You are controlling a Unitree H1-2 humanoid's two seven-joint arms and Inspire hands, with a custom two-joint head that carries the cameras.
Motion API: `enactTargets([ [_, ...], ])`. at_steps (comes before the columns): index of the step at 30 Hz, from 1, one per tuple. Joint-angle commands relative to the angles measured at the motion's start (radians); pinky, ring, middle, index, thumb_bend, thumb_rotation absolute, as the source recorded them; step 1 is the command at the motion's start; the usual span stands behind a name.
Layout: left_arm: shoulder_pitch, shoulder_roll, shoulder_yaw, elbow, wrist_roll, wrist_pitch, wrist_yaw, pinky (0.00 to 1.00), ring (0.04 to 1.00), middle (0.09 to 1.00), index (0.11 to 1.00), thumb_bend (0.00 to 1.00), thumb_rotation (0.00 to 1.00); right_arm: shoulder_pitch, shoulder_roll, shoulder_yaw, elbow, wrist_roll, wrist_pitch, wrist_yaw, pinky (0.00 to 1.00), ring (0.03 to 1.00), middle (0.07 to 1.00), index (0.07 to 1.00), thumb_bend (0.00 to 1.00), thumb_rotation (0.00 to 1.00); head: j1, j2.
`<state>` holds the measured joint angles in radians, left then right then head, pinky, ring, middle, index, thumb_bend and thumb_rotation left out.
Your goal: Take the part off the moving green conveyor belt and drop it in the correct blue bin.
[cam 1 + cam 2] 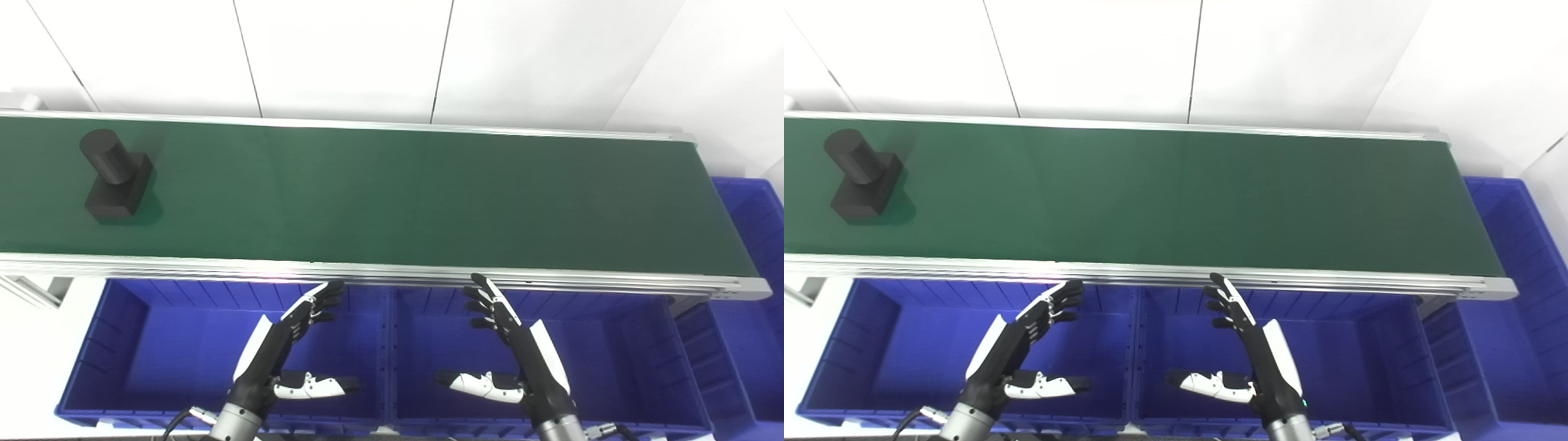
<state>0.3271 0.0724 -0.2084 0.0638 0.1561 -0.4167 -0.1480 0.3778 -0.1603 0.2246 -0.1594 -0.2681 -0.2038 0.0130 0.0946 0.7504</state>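
Your black part [860, 176] sits far left on the green belt [1176, 196]; left hand [1020, 349] and right hand [1249, 355] hover spread over blue bins [1396, 367]

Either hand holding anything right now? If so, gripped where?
Nothing held. Left hand and right hand are both open over the blue bins; the black part sits untouched on the belt.
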Motion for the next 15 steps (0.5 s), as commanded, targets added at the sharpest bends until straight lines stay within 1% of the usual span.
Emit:
enactTargets([
  [1, -0.01, -0.02, -0.014, 0.001, 0.023, -0.049, 0.04, 0.77, 0.846, 0.875, 0.862, 0.82, 0.29, 0.006, -0.01, -0.017, -0.002, 0.038, -0.104, -0.007, 0.76, 0.837, 0.873, 0.958, 0.77, 0.32, 0.042, -0.023],
  [2, -0.01, -0.024, -0.021, 0.004, 0.034, -0.052, 0.055, 0.76, 0.838, 0.868, 0.858, 0.82, 0.27, 0.008, -0.012, -0.022, 0.004, 0.048, -0.118, -0.006, 0.77, 0.833, 0.868, 0.957, 0.77, 0.33, 0.048, -0.027],
  [3, -0.01, -0.031, -0.03, 0.009, 0.049, -0.052, 0.076, 0.76, 0.835, 0.866, 0.856, 0.82, 0.26, 0.011, -0.015, -0.028, 0.011, 0.055, -0.131, -0.007, 0.77, 0.832, 0.866, 0.957, 0.77, 0.33, 0.081, -0.047],
  [4, -0.011, -0.035, -0.04, 0.015, 0.06, -0.053, 0.094, 0.75, 0.829, 0.859, 0.855, 0.82, 0.26, 0.012, -0.017, -0.034, 0.017, 0.059, -0.141, -0.008, 0.77, 0.828, 0.865, 0.955, 0.78, 0.34, 0.092, -0.055],
  [8, -0.017, -0.035, -0.083, 0.033, 0.089, -0.053, 0.164, 0.76, 0.826, 0.854, 0.867, 0.82, 0.26, 0.017, -0.022, -0.052, 0.035, 0.074, -0.177, -0.005, 0.77, 0.839, 0.874, 0.956, 0.77, 0.33, 0.129, -0.08],
  [15, -0.038, -0.013, -0.154, 0.059, 0.119, -0.053, 0.274, 0.76, 0.825, 0.857, 0.874, 0.8, 0.28, 0.02, -0.019, -0.07, 0.052, 0.081, -0.219, -0.008, 0.75, 0.824, 0.856, 0.942, 0.77, 0.31, 0.125, -0.1],
])
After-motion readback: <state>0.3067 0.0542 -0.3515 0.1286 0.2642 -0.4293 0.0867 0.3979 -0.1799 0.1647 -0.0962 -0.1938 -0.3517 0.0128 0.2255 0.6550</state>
